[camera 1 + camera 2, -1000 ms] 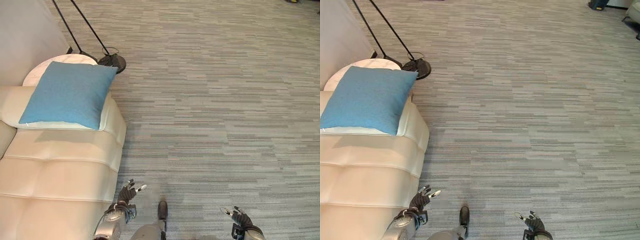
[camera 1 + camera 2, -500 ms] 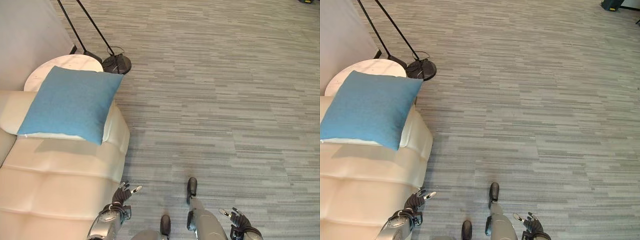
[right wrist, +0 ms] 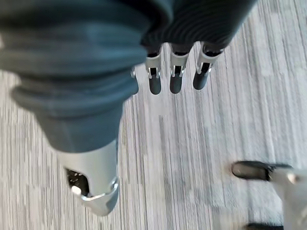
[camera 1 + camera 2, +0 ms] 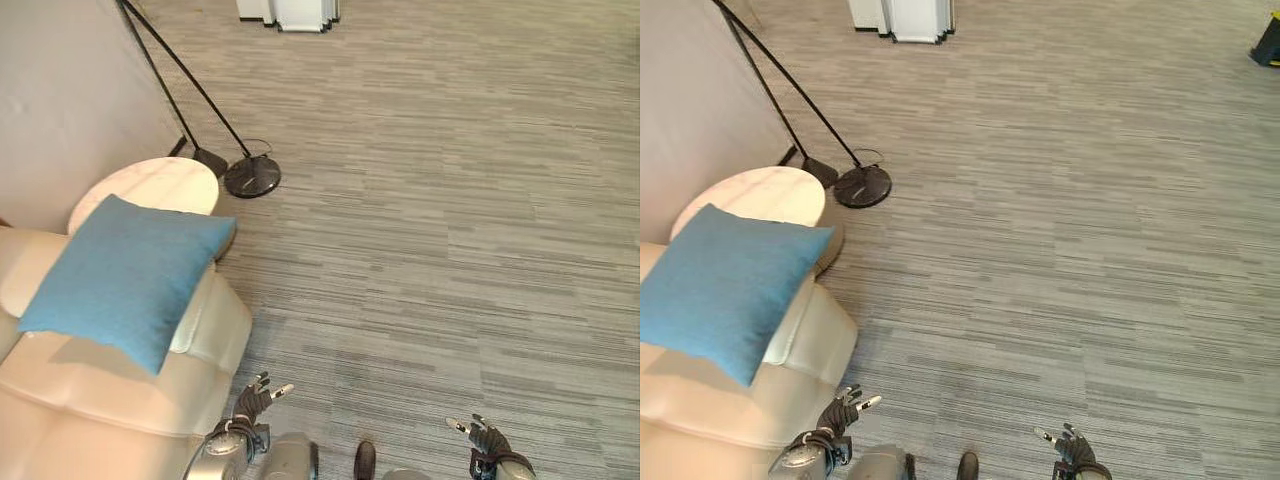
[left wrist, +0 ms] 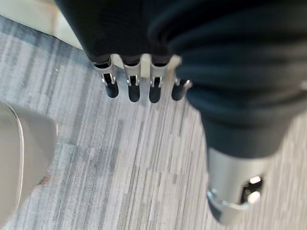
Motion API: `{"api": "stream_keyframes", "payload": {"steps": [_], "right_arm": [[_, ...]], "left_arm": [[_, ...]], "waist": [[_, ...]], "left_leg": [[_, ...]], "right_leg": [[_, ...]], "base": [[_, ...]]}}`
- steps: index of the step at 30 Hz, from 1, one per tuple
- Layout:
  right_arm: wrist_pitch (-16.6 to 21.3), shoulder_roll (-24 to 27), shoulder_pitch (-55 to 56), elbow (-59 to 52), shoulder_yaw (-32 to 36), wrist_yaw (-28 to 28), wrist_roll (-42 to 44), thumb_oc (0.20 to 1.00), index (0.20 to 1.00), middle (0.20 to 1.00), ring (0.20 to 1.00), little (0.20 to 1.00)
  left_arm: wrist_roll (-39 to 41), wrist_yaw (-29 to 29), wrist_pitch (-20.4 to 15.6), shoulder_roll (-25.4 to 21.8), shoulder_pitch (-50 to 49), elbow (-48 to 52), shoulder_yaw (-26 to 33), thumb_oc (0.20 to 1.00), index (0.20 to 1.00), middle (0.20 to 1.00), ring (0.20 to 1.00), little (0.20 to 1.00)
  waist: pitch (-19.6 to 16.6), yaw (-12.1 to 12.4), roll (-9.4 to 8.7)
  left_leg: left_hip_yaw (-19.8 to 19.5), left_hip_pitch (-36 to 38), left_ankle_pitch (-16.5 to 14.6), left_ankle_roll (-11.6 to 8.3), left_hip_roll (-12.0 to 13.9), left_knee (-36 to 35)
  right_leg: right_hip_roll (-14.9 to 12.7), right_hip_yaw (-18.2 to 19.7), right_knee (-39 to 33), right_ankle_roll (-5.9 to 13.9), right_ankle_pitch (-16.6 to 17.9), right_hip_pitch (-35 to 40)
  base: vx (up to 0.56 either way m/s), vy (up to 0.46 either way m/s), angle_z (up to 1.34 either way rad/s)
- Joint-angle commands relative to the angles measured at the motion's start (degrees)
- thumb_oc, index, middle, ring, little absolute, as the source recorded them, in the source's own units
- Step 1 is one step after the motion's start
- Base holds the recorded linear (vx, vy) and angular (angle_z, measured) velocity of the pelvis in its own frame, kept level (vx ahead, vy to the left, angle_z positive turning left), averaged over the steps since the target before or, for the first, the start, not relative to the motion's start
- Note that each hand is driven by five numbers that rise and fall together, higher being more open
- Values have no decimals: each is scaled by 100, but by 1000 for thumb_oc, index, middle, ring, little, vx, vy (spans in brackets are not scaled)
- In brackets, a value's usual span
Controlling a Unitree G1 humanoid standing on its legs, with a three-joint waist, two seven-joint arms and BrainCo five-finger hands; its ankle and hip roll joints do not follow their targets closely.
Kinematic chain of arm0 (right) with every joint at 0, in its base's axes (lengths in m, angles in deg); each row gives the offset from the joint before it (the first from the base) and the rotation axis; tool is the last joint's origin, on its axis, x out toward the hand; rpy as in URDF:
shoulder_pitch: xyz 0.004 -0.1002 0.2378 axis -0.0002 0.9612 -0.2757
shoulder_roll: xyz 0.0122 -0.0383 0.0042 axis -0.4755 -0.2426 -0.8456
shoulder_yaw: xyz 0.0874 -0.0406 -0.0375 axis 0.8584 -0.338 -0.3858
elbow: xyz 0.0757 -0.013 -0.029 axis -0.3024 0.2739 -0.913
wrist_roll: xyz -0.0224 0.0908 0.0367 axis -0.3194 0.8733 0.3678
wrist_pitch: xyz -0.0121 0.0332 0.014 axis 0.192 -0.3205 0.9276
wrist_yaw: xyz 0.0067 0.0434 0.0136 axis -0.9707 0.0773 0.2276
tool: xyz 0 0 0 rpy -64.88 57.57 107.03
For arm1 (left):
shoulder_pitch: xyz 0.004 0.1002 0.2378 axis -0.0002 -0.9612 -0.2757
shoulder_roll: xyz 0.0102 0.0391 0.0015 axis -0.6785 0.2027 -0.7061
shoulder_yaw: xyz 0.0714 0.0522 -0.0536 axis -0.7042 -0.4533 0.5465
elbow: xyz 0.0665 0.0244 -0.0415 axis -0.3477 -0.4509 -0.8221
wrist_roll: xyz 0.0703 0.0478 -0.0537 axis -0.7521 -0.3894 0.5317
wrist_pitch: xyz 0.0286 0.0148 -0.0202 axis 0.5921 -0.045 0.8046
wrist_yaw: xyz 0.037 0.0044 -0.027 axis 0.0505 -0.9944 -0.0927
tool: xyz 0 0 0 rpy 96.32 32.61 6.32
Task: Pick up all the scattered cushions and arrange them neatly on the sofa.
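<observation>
A blue cushion (image 4: 125, 276) lies tilted on the arm end of the cream sofa (image 4: 90, 400) at the left. My left hand (image 4: 252, 400) hangs low beside the sofa's front corner, fingers straight and holding nothing; its fingers (image 5: 134, 86) point down at the carpet in the left wrist view. My right hand (image 4: 485, 438) hangs at the lower right over bare carpet, open and holding nothing, with its fingers (image 3: 175, 79) straight in the right wrist view.
A round white side table (image 4: 160, 185) stands behind the sofa arm. A lamp's round black base (image 4: 252, 176) and slanted black poles (image 4: 190, 80) stand beside it against the grey wall. A white unit (image 4: 290, 14) stands at the far edge. Grey striped carpet (image 4: 450, 220) stretches to the right.
The whole view has shifted: sofa, cushion and side table now sit lower, and the white unit has come into view. Both hands stay hanging open.
</observation>
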Motion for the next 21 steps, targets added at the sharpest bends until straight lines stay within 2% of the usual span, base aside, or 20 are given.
{"api": "stream_keyframes", "payload": {"steps": [1,2,3,6,7,9,12,13,15,16,17,18,19,20,21], "right_arm": [[33,280,183,-99,57,-59,-119,1000,1000,1000,1000,1000],[33,271,221,-88,44,-77,-175,1000,1000,1000,1000,1000],[44,265,232,-84,46,-89,-192,1000,1000,1000,1000,1000],[28,239,204,-52,34,-118,-242,1000,1000,1000,1000,1000],[-3,196,174,-24,17,-84,-268,1000,1000,1000,1000,1000],[1,169,174,-8,3,-88,-312,1000,1000,1000,1000,1000],[-14,107,134,60,-59,-79,-361,1000,1000,1000,1000,1000],[-45,-45,127,95,-87,-17,-354,1000,1000,1000,1000,1000],[-68,-90,98,148,-126,-9,-409,1000,1000,1000,1000,1000],[-74,-123,71,162,-140,-11,-410,1000,1000,1000,1000,1000],[-94,-130,86,135,-143,18,-429,1000,1000,1000,1000,1000],[-83,-130,93,96,-154,37,-429,1000,1000,1000,1000,1000],[-84,-124,99,63,-167,24,-465,1000,1000,1000,1000,1000],[-83,-121,80,30,-198,10,-486,1000,1000,1000,1000,1000],[-76,-125,78,37,-213,5,-483,1000,1000,1000,1000,1000]], "left_arm": [[-26,39,-132,11,41,240,-30,1000,1000,1000,1000,1000],[-102,34,-116,18,55,216,-66,1000,1000,1000,1000,1000],[-149,35,-118,26,73,195,-83,1000,1000,1000,1000,1000],[-222,30,-115,46,124,90,-73,1000,1000,1000,1000,1000],[-195,38,-117,73,115,36,-26,1000,1000,1000,1000,1000],[-199,37,-119,68,88,50,-27,1000,1000,1000,1000,1000],[-167,58,-126,59,58,-52,-9,1000,1000,1000,1000,1000],[-92,47,-120,-24,-25,33,7,1000,1000,1000,1000,1000],[-100,21,-83,-86,-43,111,-31,1000,1000,1000,1000,1000],[-101,29,-57,-98,-51,93,-36,1000,1000,1000,1000,1000],[-89,25,-35,-119,-78,128,-33,1000,1000,1000,1000,1000],[-92,29,-36,-141,-93,129,-36,1000,1000,1000,1000,1000],[-109,38,-30,-161,-113,180,-36,1000,1000,1000,1000,1000],[-107,42,-22,-169,-99,191,-35,1000,1000,1000,1000,1000],[-113,44,-27,-159,-83,150,-34,1000,1000,1000,1000,1000]], "waist": [[68,32,171],[11,-18,239],[0,-44,258],[-29,-63,289],[-128,-50,301],[-187,-39,296],[-306,19,240],[-410,161,99],[-412,245,19],[-378,273,-17],[-281,239,8],[-194,202,41],[-127,176,79],[-61,155,157],[-40,148,198]], "left_leg": [[46,876,456,142,15,-1027],[165,822,1017,20,150,-1857],[324,794,1170,-19,185,-2326],[715,657,1198,-124,235,-2437],[1022,719,1234,-122,295,-2437],[1003,740,1322,-104,282,-2437],[912,853,1222,12,166,-2437],[822,1023,976,227,-60,-2348],[679,1103,728,440,-241,-2271],[568,1199,594,564,-364,-2245],[387,1464,465,742,-524,-2297],[293,1581,433,817,-578,-2313],[192,1677,382,860,-595,-2327],[90,1736,437,875,-535,-2405],[3,1800,450,863,-499,-2437]], "right_leg": [[-320,-145,-17,796,-539,21],[-269,-296,-33,778,-599,97],[-264,-394,-33,792,-655,155],[-257,-484,-33,852,-739,361],[-278,-515,-33,921,-817,552],[-348,-602,-33,967,-838,644],[-489,-581,8,1042,-843,740],[-784,-548,645,1206,-776,696],[-1044,-556,1547,1355,-450,435],[-1189,-524,2197,1458,-50,231],[-1416,-427,3181,1550,535,-127],[-1495,-358,3650,1551,771,-300],[-1468,-207,3968,1505,750,-478],[-1327,-100,4172,1332,423,-830],[-1206,-27,4122,1275,219,-1047]], "base": [[240,26,31],[239,39,9],[350,62,4],[364,155,30],[401,216,23],[360,193,22],[442,270,21],[582,397,48],[519,419,51],[415,434,65],[394,416,92],[352,358,138],[181,185,145],[153,103,154],[140,36,96]]}}
